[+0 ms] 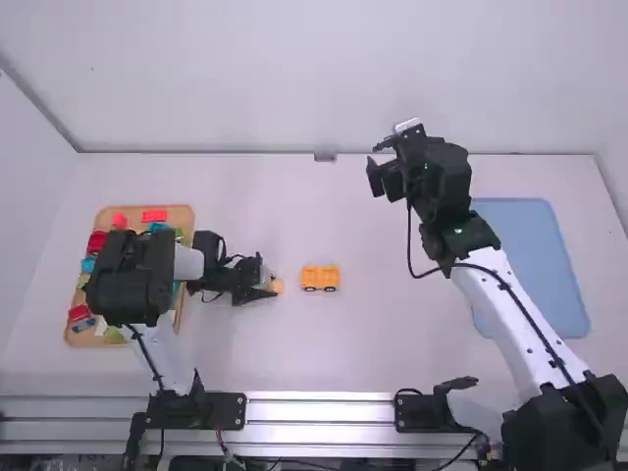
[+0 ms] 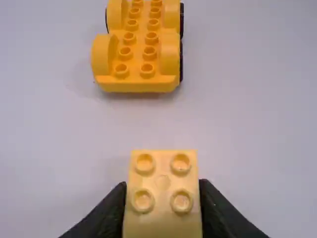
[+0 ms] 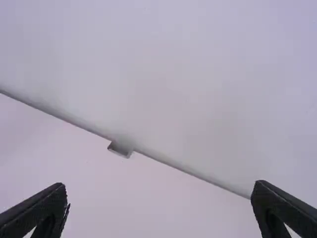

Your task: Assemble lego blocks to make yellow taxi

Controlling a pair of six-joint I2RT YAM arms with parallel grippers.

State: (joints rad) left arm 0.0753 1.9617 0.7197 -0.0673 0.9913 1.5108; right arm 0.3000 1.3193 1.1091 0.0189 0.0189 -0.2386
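Pinching a yellow two-by-two brick point(image 1: 278, 286) in the left gripper point(image 1: 269, 287), near the wheeled yellow base point(image 1: 320, 277); holding the right gripper point(image 1: 376, 165) wide apart, empty. Covering much of the block tray point(image 1: 181, 214) with the left arm point(image 1: 132, 280); overlapping, perhaps, a blue mat point(image 1: 535, 245) with the right arm point(image 1: 520, 304). Showing base studs clearly in the left wrist view, blurred in the high view.

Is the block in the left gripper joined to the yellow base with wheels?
No, the left gripper holds the block apart from the base, with table showing between block and base.
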